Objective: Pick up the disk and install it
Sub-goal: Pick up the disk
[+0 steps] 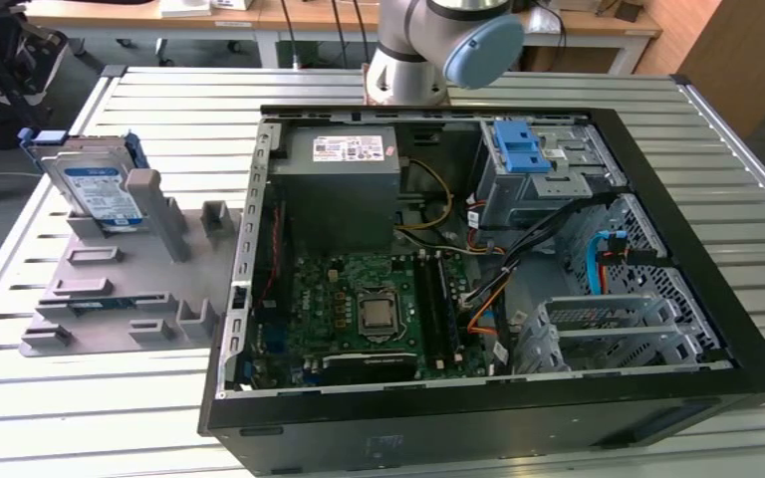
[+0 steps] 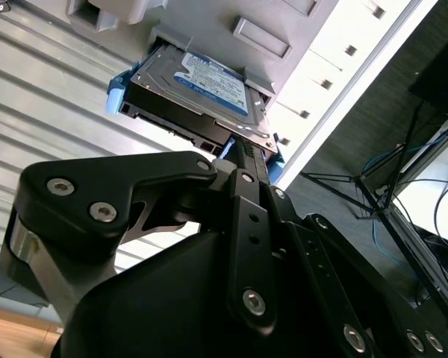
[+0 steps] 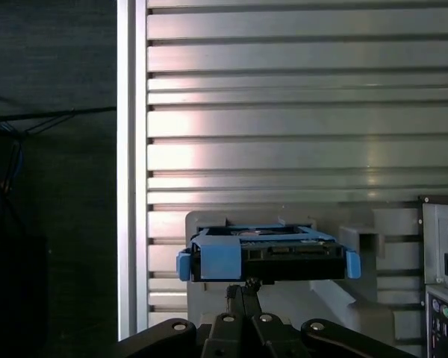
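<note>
The disk (image 1: pixel 97 187) stands on edge in a slot at the far end of a grey moulded holder (image 1: pixel 130 289), with its white-and-blue label facing the exterior camera and its blue carrier bracket around it. The holder lies on a slatted metal table (image 1: pixel 77 408), just beside the open computer case (image 1: pixel 489 423), on the exterior view's left of it. The disk is outside the case and not installed, supported by the holder alone. In both wrist views the gripper (image 3: pixel 244 285) (image 2: pixel 243 147) points at the upper edge of the disk (image 3: pixel 284 252) (image 2: pixel 209 82). Its fingers are drawn together and nothing is clamped between them. The fingertips are off toward one end of the disk's edge, but contact cannot be confirmed from these angles. Inside the case, the metal drive cage (image 1: pixel 556 179) with its blue latch (image 1: pixel 522 147) sits at the far corner on the exterior view's right. The grey power supply box (image 1: pixel 343 179) is beside it and the motherboard (image 1: pixel 363 309) lies nearer the camera. The arm's base (image 1: pixel 422 50) rises behind the case.
</note>
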